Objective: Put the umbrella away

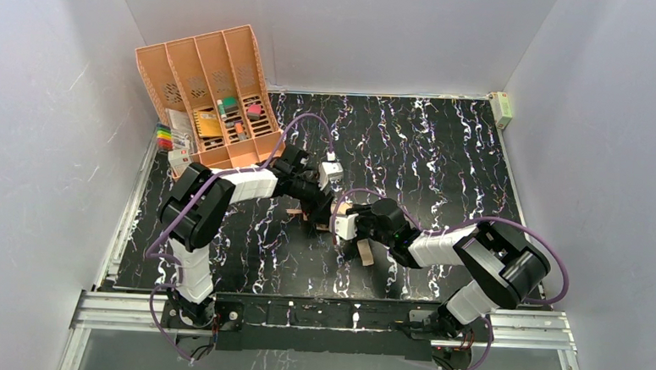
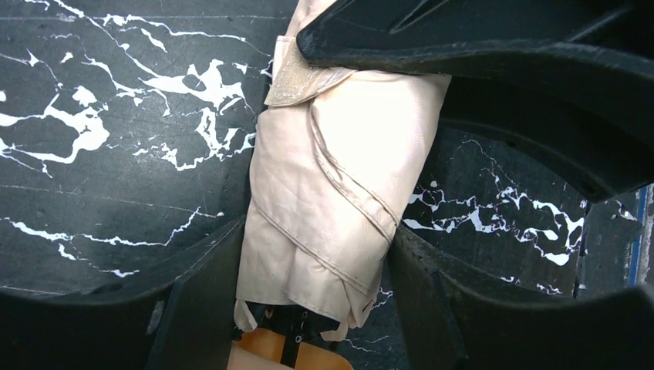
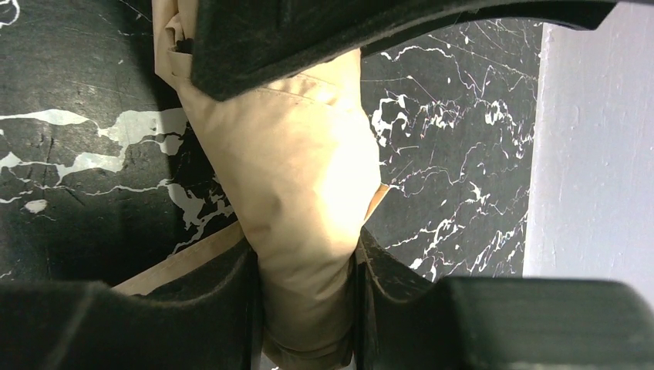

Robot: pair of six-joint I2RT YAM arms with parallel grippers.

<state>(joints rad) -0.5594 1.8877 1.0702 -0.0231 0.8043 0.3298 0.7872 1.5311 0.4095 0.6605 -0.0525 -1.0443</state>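
While both arms met mid-table point(image 1: 445, 157), the umbrella point(image 2: 324, 193) lay on the dark marble top betw. them, a rolled peach bundle, well apart from the orange organizer point(image 1: 215, 86) at the back-left corner. Left gripper point(image 2: 316, 247) straddled the roll, a finger against the fabric on each side; contact yes, but how firm, can't tell. Right gripper point(image 3: 305, 262) was pinching a narrower stretch, cloth bunched and creased betw. its fingers.

Looked like a two-handed hold on the bundle, prob. ahead of strapping or lifting. To do it well: squeeze evenly so the folds don't spring open, keep the strap point(image 2: 297, 77) clear of the fingers, and move both arms together w/o twisting the shaft. Don't drag it across the table.

Hard to read: top view showed only tan slivers, arms covered the rest. Both ends were cut off in the wrist views; wrist loop not seen. Couldn't tell if the strap was fastened. A dark shape crossed the top of each wrist view, likely the other gripper.
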